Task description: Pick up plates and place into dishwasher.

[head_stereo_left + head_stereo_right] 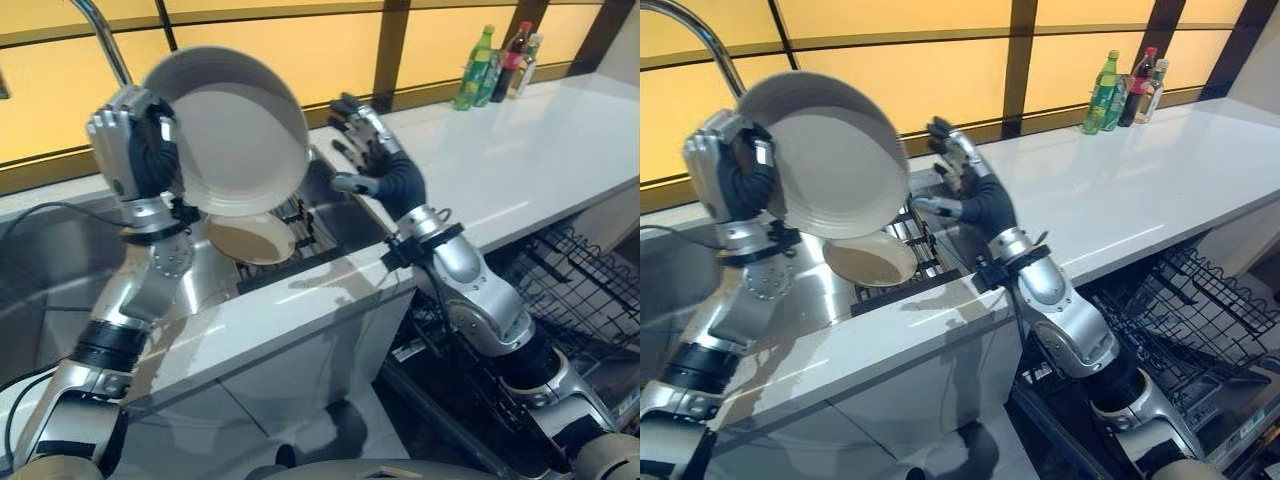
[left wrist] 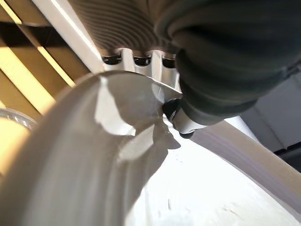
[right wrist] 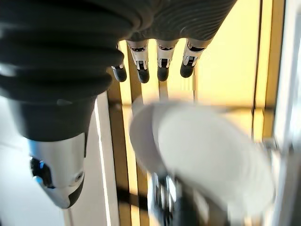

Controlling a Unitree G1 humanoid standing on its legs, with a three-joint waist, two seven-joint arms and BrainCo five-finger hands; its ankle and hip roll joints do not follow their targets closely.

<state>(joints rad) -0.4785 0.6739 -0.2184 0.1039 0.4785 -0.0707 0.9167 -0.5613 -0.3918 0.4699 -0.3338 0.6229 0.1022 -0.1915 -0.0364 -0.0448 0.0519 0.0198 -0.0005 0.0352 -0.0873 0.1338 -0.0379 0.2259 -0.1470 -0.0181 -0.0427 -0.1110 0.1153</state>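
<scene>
Left hand [image 1: 130, 150] is gripping the white plate [image 1: 240, 135] by its rim: thumb pressing on the inner face, fingers curling behind the back. Plate is hanging tilted, nearly on edge, above the sink [image 1: 60, 260]. Right hand [image 1: 375, 160] is hovering just beside the plate, fingers spread, touching nothing. A second plate [image 1: 252, 238] is lying in the sink rack [image 1: 305, 225] below. Dishwasher rack [image 1: 580, 285] is sitting open, lower right.

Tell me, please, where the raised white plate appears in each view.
Left eye view: plate upper left, in the left hand.
Right eye view: upper left.
Left wrist view: lower area.
Right wrist view: centre.
Shared landmark: faucet.
</scene>
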